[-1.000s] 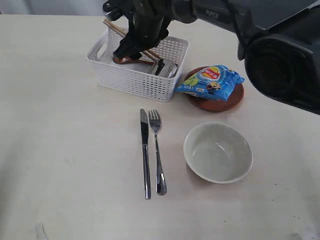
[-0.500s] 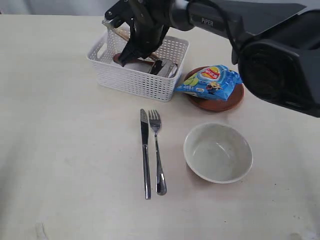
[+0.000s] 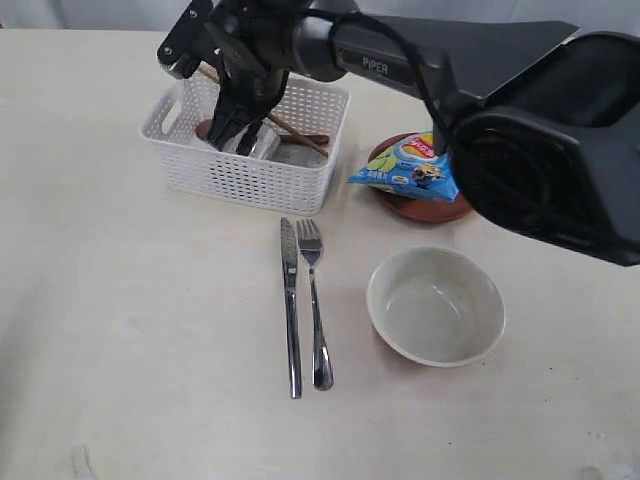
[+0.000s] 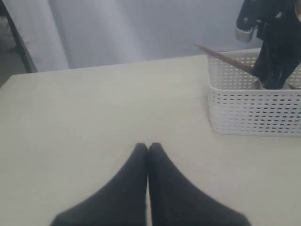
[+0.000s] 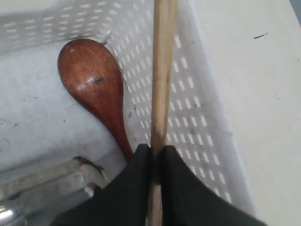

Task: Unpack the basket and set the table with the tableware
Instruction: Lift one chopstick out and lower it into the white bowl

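the right gripper (image 5: 156,154) reaches into the basket (image 3: 245,175) on the far side of the table (image 3: 120,300), its jaws pinched narrow on the chopsticks (image 5: 162,70). the left gripper (image 4: 148,149) is closed and empty. the step looks like unpacking the chopsticks; next they need lifting clear of the spoon (image 5: 91,80) and basket rim.

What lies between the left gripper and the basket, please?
Only bare table, as the left wrist view shows: nothing sits between the left gripper and the basket.
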